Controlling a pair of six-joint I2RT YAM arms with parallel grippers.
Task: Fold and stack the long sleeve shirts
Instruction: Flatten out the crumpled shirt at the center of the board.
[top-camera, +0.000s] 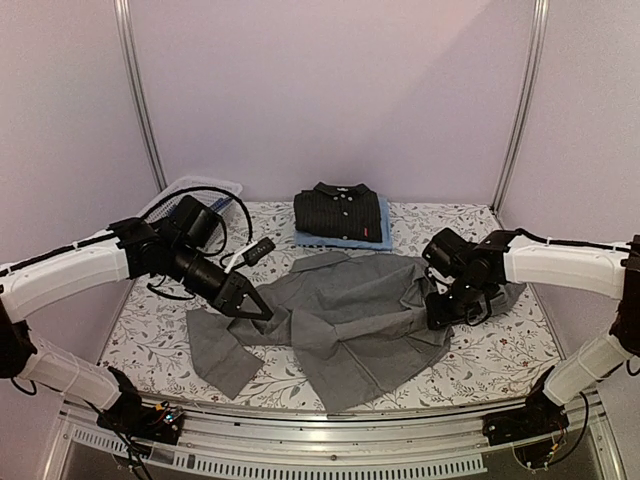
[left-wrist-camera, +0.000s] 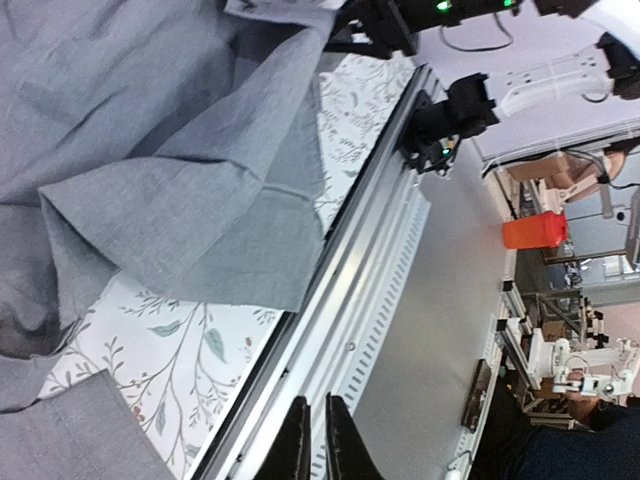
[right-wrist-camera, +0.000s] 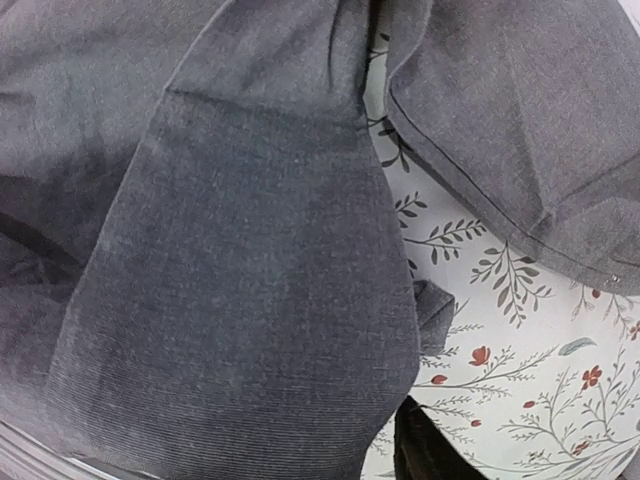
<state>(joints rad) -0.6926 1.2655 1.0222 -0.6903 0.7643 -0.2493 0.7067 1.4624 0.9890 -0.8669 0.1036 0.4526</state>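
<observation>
**A:** Big picture first: the table (top-camera: 500, 360) with its floral cover. Sprawled across the middle is the grey shirt (top-camera: 350, 315), rumpled, collar toward the far side, one sleeve flopped out at the near left.

**B:** And both arms are in from either side. The left arm (top-camera: 70, 275) reaches across to the shirt's left shoulder, while the right arm (top-camera: 560, 265) bends down onto its right edge.

**A:** Behind the grey one, back centre, the black shirt (top-camera: 340, 212) sits folded, pale buttons up. It's right on top of the light blue shirt (top-camera: 388, 240), which shows only as a strip along the front and right.

**B:** Back left corner, the white basket (top-camera: 205, 188), partly hidden behind the left arm.

**A:** Now the business ends. The left gripper (top-camera: 258, 308) hangs at the grey cloth. On its wrist view the fingers (left-wrist-camera: 296, 445) are all but pressed together, with a sliver between them and nothing in it.

**B:** And the right gripper (top-camera: 440, 315)?

**A:** Down on the grey fabric. Its wrist view is full of cloth, with just one dark finger (right-wrist-camera: 425, 452) poking in at the bottom. Spread or pinching, I can't tell.
</observation>
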